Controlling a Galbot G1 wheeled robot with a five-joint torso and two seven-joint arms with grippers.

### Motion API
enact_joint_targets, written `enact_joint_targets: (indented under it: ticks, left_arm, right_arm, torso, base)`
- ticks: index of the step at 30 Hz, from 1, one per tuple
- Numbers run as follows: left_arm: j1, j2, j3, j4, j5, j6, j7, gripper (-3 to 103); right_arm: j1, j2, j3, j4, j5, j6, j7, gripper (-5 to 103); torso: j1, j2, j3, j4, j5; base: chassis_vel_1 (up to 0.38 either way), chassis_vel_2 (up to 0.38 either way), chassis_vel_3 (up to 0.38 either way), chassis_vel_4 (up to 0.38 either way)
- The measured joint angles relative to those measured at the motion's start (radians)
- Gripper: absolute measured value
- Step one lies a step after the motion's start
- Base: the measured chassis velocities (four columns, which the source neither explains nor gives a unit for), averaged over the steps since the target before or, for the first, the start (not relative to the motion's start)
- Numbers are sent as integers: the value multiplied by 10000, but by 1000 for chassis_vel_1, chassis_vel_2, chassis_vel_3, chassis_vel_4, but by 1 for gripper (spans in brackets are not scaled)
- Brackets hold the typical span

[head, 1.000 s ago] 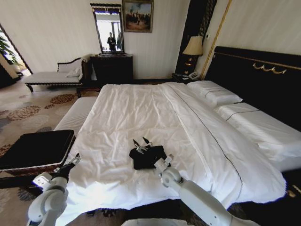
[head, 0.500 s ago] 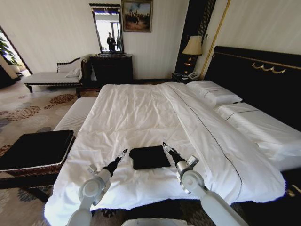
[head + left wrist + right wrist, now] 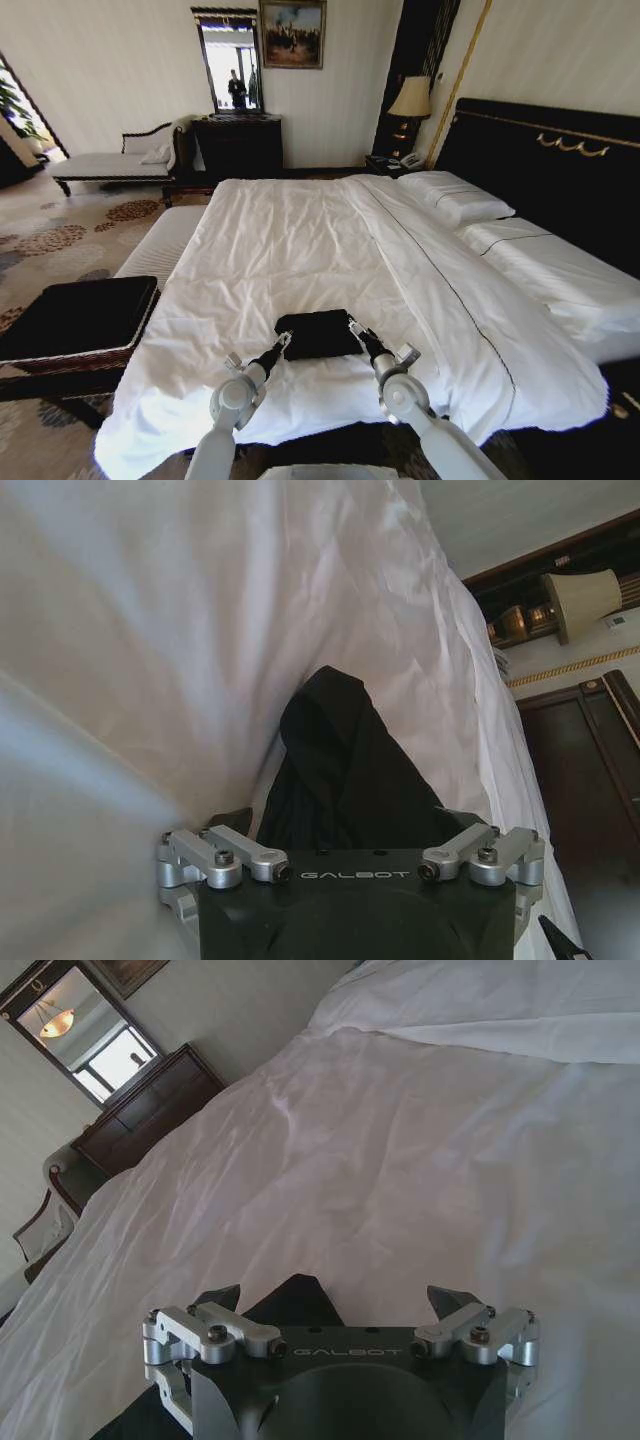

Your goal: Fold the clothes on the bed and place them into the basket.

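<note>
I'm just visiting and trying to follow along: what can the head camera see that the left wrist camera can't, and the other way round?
Only the head view takes in the room: the basket beside the bed, the white pillows, the mirror and both arms, with the left gripper and right gripper flanking the shirt. Only the left wrist view shows close up that gripper's own open fingers right at the cloth's edge. Both share the folded black T-shirt, the bed and the bedside lamp.

Hotel-style bedroom, large white bed (image 3: 330, 240), black headboard (image 3: 545, 165), bedside lamp (image 3: 410, 100), mirror (image 3: 229, 62)
</note>
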Motion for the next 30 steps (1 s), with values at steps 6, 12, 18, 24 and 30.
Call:
enact_joint_targets:
  ticks: [6, 12, 18, 24, 30]
  left_arm:
    - [-141, -231, 166, 292, 557, -149, 284, 94]
    - [-103, -508, 134, 405, 944, -253, 551, 73]
    - [-74, -633, 99, 429, 983, -270, 633, 51]
    - [-92, -727, 127, 513, 1074, -282, 656, 30]
    - [-185, -747, 166, 639, 1151, -301, 686, 11]
  right_arm:
    - [56, -64, -42, -109, 116, -69, 101, 100]
    - [234, 8, -203, -301, 879, -482, 267, 100]
    - [501, 104, -381, -772, 1148, -722, 154, 100]
    - [597, 186, -400, -1003, 1260, -686, -101, 96]
    - [654, 301, -412, -1071, 1332, -344, -473, 76]
  torso:
    - [0, 0, 0, -1, -1]
    - [1, 0, 1, -1, -3]
    - [1, 0, 0, -1, -3]
    - [1, 0, 0, -2, -3]
    - [1, 0, 1, 0, -2]
  base:
    - [0, 0, 0, 0]
    - [0, 0, 0, 0]
    - [0, 0, 0, 0]
    - [0, 0, 0, 0]
    - [0, 0, 0, 0]
